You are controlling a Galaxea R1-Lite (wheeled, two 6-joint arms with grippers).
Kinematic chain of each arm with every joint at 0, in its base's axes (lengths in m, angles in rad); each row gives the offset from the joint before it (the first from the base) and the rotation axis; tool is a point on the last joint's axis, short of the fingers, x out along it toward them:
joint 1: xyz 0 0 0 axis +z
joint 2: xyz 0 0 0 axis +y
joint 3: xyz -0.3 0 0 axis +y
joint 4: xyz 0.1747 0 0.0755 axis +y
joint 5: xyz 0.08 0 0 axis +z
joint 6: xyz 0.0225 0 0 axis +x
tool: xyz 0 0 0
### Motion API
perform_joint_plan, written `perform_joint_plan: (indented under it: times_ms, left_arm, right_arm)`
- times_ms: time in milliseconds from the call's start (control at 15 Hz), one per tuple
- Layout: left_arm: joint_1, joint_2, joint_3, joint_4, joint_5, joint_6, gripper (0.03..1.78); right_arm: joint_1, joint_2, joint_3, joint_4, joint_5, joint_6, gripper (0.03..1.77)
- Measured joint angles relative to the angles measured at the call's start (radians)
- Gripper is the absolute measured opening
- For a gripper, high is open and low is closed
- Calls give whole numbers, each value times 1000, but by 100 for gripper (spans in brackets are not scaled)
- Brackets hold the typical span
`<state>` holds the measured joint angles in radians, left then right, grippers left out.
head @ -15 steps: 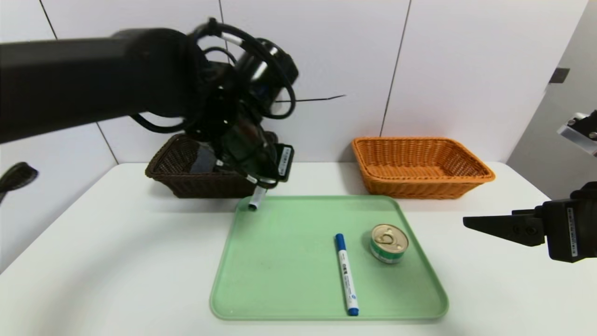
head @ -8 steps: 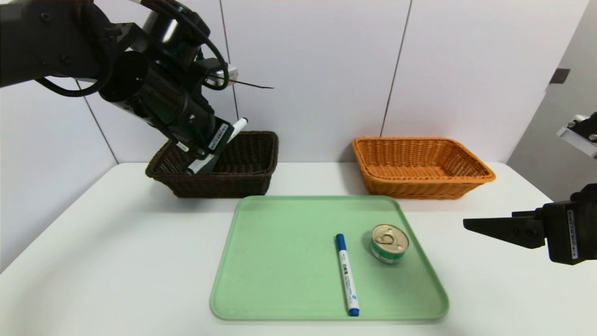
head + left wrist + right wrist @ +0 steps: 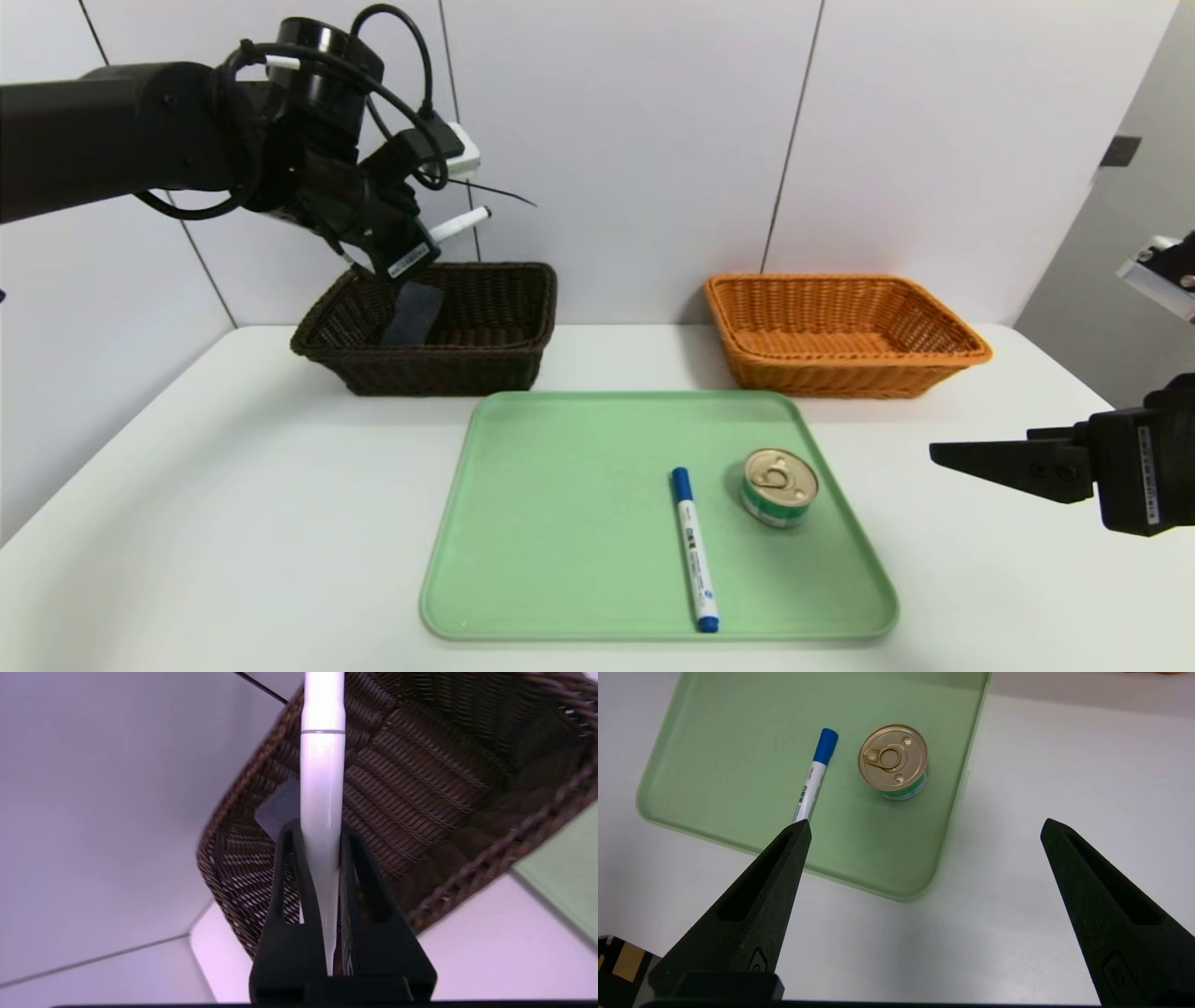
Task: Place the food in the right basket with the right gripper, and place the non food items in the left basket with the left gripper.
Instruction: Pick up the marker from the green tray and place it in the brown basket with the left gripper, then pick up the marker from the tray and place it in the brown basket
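The left gripper (image 3: 322,858) is clamping the slim white marker (image 3: 322,779) above the dark brown woven wicker basket (image 3: 485,359), near its back rim, so releasing here is risking a bounce outside, while the wide-open right gripper (image 3: 924,830) is idling.

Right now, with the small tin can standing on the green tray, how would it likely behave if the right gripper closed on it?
The tin can looks rigid, so it should not give. Short, wide and upright on the green tray, it seems unlikely to tip. Its smooth label may be slippery. The open right gripper looks wide enough to span it.
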<state>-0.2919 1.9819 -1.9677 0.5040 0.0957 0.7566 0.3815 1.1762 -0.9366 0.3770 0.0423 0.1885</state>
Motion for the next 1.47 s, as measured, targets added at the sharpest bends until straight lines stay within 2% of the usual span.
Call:
perform_joint_plan:
  times_ms: [200, 600, 667, 867, 1000, 1200, 1333, 1467]
  left_arm:
    - [3, 46, 0, -56, 0, 112, 16]
    - [3, 84, 12, -48, -1, 112, 16]
    - [3, 89, 13, -48, -1, 112, 24]
    - [2, 99, 17, -32, -3, 98, 70]
    - [0, 98, 14, -22, -2, 90, 93]
    - [-4, 89, 0, -35, 1, -21, 118]
    - [-21, 74, -3, -47, 19, -156, 130]
    - [-41, 52, -3, -40, 79, -317, 139]
  right_arm:
    - [-1, -6, 6, 1, -1, 1, 170]
    - [-1, -10, 10, 0, -1, 1, 170]
    - [-1, -10, 10, 1, -1, 1, 170]
    - [-3, -13, 11, 3, -2, 1, 170]
    - [-5, -18, 13, 3, -1, 1, 170]
    - [-7, -22, 17, 1, 0, 1, 170]
    - [-8, -24, 17, 0, 0, 1, 170]
    - [-8, -24, 13, -2, 0, 1, 170]
